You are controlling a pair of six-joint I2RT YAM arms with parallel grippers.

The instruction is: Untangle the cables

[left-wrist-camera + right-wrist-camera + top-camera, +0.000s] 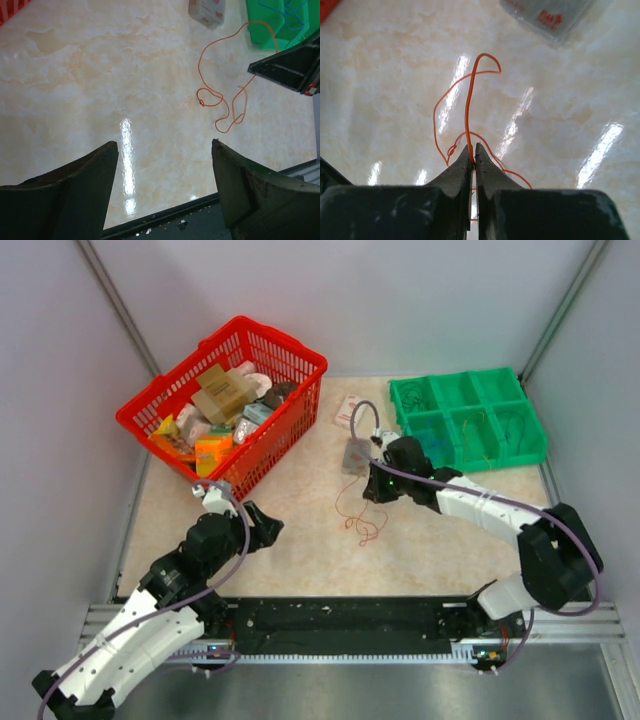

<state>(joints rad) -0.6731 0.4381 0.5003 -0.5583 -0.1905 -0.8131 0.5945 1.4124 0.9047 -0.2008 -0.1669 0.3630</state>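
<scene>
One thin orange cable [362, 525] lies in loose loops with a small knot on the beige table, in the middle. My right gripper [375, 487] is shut on it partway along and holds that part above the table. In the right wrist view the cable [468, 100] rises straight out of the closed fingertips of the right gripper [473, 155]. My left gripper [268, 530] is open and empty, to the left of the cable. In the left wrist view the left gripper [165, 150] has its jaws wide apart, and the cable [199, 60] lies ahead to the right. More thin cables, one blue [292, 12], lie in the green tray.
A green compartment tray [530, 445] stands at the back right. A red basket [300, 405] full of packets stands at the back left. A small clear bag [355, 455] and a white packet [350, 410] lie behind the cable. Grey walls enclose the table.
</scene>
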